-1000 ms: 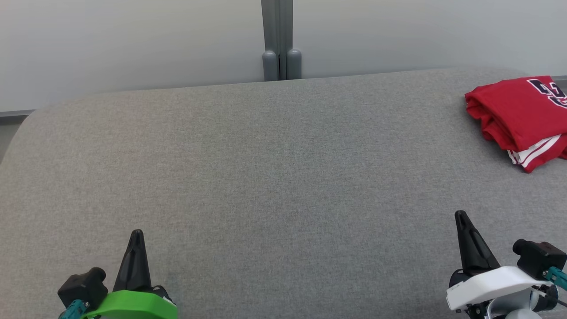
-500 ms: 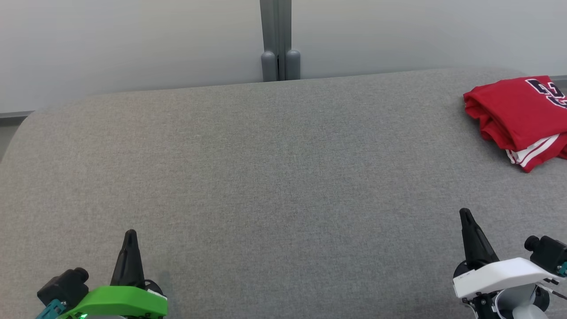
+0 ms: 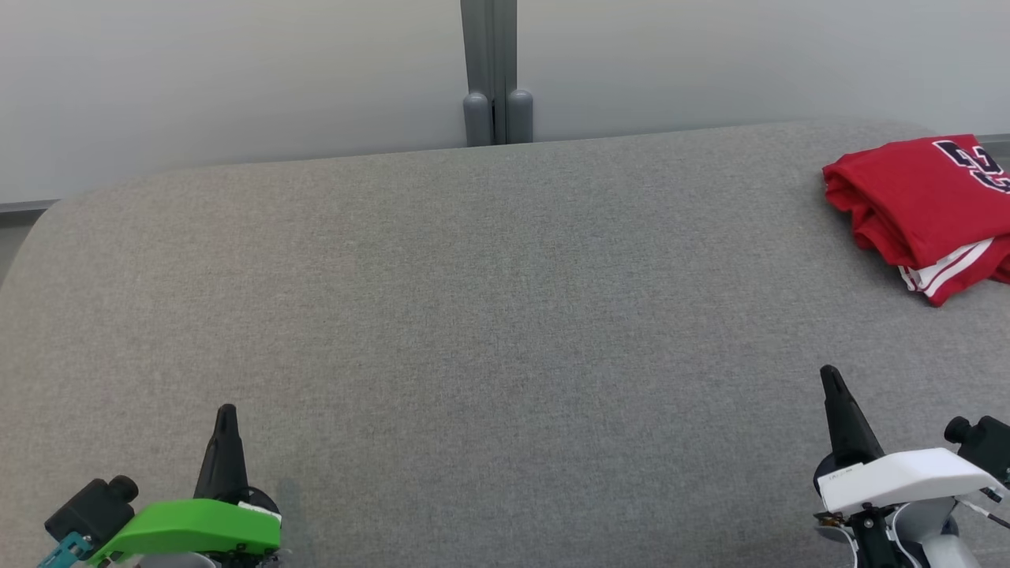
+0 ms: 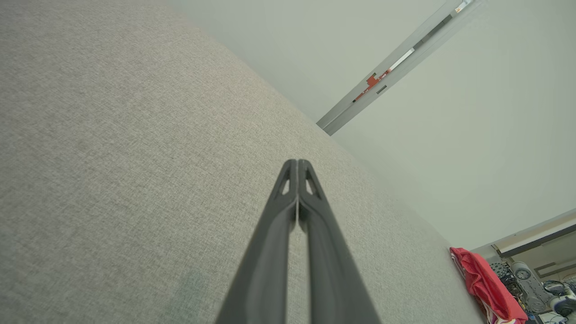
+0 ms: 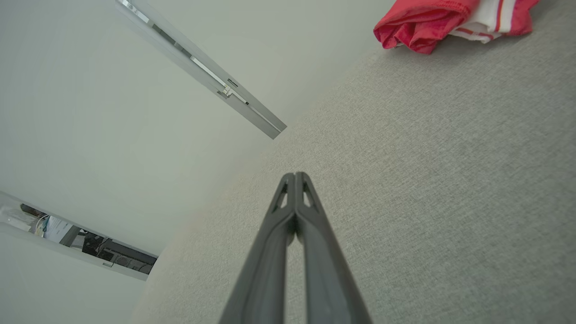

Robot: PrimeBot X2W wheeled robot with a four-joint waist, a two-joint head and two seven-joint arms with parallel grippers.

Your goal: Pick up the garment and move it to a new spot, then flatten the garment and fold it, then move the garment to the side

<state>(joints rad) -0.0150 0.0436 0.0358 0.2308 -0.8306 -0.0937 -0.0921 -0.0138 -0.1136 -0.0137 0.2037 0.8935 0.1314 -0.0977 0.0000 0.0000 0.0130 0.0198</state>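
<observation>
Red garment (image 3: 919,207) lay folded at the far right of the grey padded table (image 3: 505,315) (white-striped hem toward the robot). Left gripper (image 3: 226,412) and right gripper (image 3: 829,374) had jaws pressed together, empty, well apart from it.

Garment (image 3: 919,209) on the table (image 3: 473,315) at its far right, wall post (image 3: 489,79) behind the table's middle

Grey fabric table (image 3: 489,315), folded red garment (image 3: 919,201) at far right
</observation>
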